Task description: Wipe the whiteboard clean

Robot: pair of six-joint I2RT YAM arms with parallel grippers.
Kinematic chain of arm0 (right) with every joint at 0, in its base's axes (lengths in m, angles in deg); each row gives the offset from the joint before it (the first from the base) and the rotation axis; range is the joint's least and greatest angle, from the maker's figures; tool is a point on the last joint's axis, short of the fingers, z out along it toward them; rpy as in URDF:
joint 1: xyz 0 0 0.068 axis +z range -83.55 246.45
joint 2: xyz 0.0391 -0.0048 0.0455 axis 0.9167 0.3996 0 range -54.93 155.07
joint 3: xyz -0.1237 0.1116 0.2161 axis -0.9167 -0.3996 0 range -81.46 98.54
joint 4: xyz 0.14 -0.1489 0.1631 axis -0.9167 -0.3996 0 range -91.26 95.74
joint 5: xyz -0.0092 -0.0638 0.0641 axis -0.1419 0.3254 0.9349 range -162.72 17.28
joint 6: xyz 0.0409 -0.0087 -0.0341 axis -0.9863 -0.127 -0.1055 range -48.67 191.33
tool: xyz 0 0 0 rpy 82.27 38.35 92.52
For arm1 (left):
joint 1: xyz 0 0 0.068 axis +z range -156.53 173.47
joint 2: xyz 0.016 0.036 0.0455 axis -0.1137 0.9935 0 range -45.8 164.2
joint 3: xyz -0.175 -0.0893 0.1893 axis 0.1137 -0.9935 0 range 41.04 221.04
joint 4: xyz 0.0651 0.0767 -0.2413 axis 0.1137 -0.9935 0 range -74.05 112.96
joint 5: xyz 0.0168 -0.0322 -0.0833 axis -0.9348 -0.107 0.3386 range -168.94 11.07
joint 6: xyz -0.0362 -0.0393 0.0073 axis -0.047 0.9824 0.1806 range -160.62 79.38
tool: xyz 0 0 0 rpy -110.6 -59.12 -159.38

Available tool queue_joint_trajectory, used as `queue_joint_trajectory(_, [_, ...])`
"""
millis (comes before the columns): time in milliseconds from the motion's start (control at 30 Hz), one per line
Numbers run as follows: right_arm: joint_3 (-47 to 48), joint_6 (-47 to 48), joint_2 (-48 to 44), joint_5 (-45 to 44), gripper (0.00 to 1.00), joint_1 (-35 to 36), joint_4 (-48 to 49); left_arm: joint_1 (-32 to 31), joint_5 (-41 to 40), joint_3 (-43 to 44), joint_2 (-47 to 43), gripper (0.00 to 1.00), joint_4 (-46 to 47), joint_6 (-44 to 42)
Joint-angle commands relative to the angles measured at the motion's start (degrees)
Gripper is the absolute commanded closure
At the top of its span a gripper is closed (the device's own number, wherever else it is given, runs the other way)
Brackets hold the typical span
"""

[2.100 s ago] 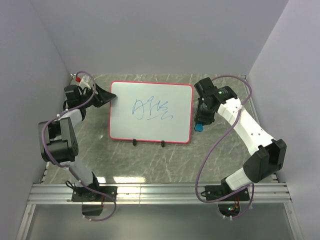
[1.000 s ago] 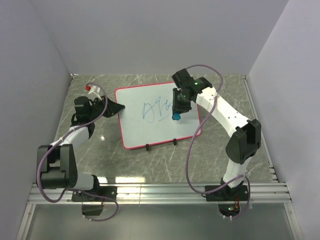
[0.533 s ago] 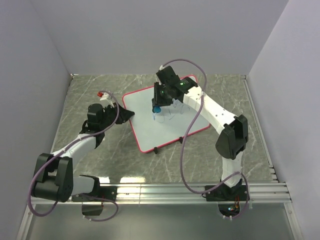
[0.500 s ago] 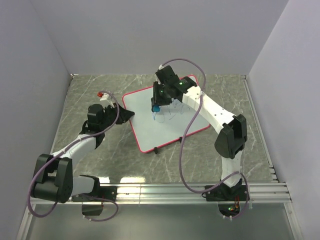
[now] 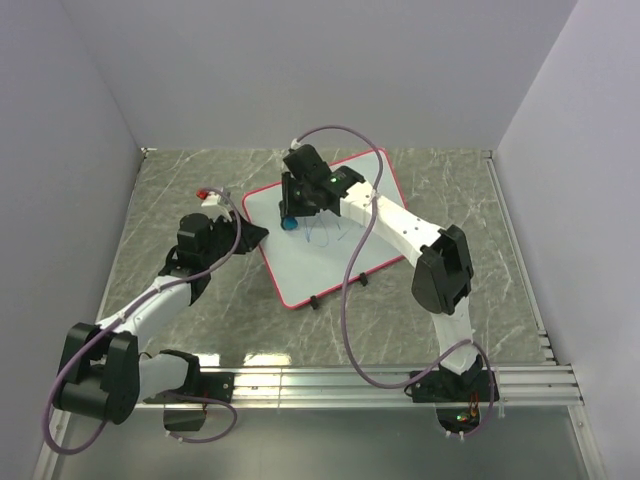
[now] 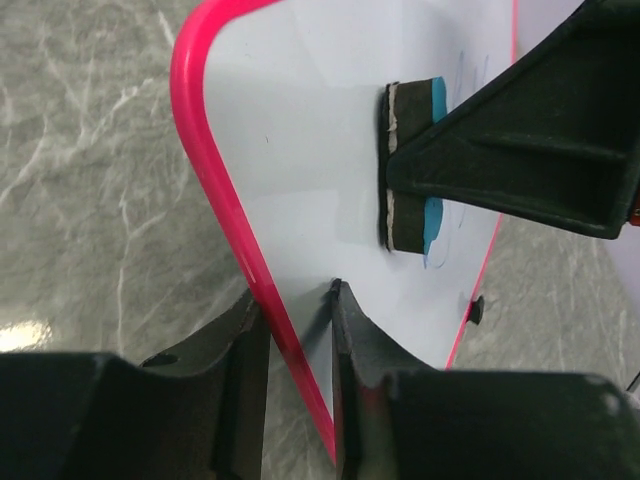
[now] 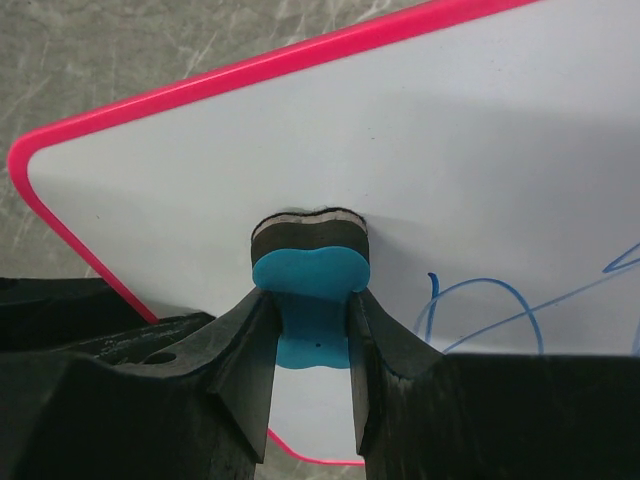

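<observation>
- Wiping is the step in hand: the right hand (image 7: pixel 310 322) pinches the blue eraser (image 7: pixel 308 272) between its fingers and presses its dark felt face onto the whiteboard (image 7: pixel 460 140).
- The eraser sits near the edge that the other arm grips.
- The left hand (image 6: pixel 296 300) is clamped on the board's pink frame (image 6: pixel 215 180), one finger on each side of the edge, steadying it.
- The whiteboard is held skewed above the grey marbled worktop (image 5: pixel 180 175) between the two arms, with its two black feet (image 5: pixel 315 301) toward the near side.
- Just beside the eraser lie blue scribbles (image 7: pixel 485 305), so I judge the job unfinished.
- The next move calls for a firm sweep across those marks while the left hand holds the board from sliding.
- The scribbles read as loops, not legible words; no brand or label shows.
</observation>
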Motion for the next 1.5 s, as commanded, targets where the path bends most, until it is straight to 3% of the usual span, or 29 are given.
queue_joint_trajectory(0, [-5.63,-1.29,-0.39,-4.82,1.0,-0.46,1.82,-0.81,-5.62,-1.27,-0.64,1.0,-9.83,-12.55])
queue_joint_trajectory(400, [-28.75,-6.74,-5.41,-8.08,1.0,-1.52,3.75,-0.28,-6.24,0.31,-2.04,1.0,-12.73,-17.13])
queue_joint_trajectory(800, [-38.78,-10.17,-10.24,-12.03,1.0,-1.6,4.89,0.51,-7.64,0.22,-5.65,1.0,-14.67,-19.33])
queue_joint_trajectory(1133, [-35.02,-8.59,-12.44,-13.79,1.0,-1.69,4.1,0.51,-6.41,-0.22,-6.53,1.0,-13.18,-18.01])
queue_joint_trajectory(1467, [-14.66,-4.73,-4.64,-12.91,1.0,-1.6,1.83,0.51,-1.84,-0.31,-5.65,1.0,-11.24,-16.87])
